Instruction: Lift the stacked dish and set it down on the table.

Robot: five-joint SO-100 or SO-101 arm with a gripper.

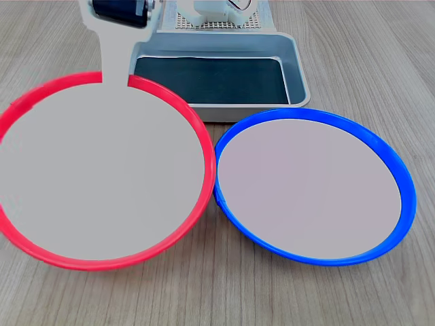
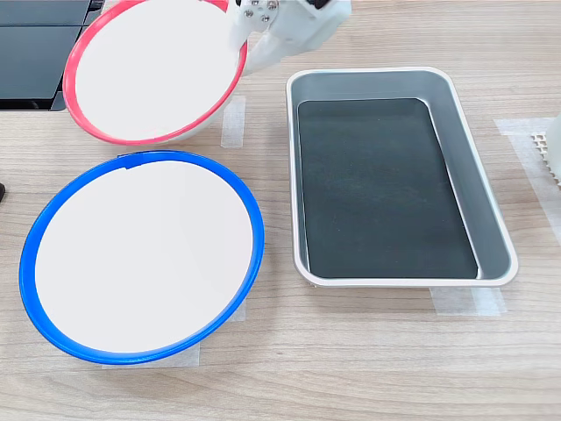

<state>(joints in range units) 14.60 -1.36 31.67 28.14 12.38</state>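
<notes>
Right now your large round plate with the bright red rim and pale grey-white centre (image 1: pixel 102 173) sits at the first exterior view's left, just beside the same-sized blue-rimmed plate (image 1: pixel 309 193), their rims almost meeting. You cannot tell from either view whether the red-rimmed plate rests on the light wood-grain bench (image 1: pixel 380 68) or hangs just above it. Your white fingers (image 1: pixel 114 62) come down onto the plate's far edge in the first exterior view, one flat white finger crossing the red rim, so they are clamped on that rim. In the second exterior view the red-rimmed plate (image 2: pixel 153 70) lies at the far left, beyond the blue-rimmed plate (image 2: pixel 140 259), with the fingers (image 2: pixel 250 44) at its right edge. The grey rectangular metal tray (image 2: pixel 491 193) with a dark floor stands at the second exterior view's right, apart from both plates. Pale tape strips (image 2: pixel 233 121) show on the bench between plate and tray.
</notes>
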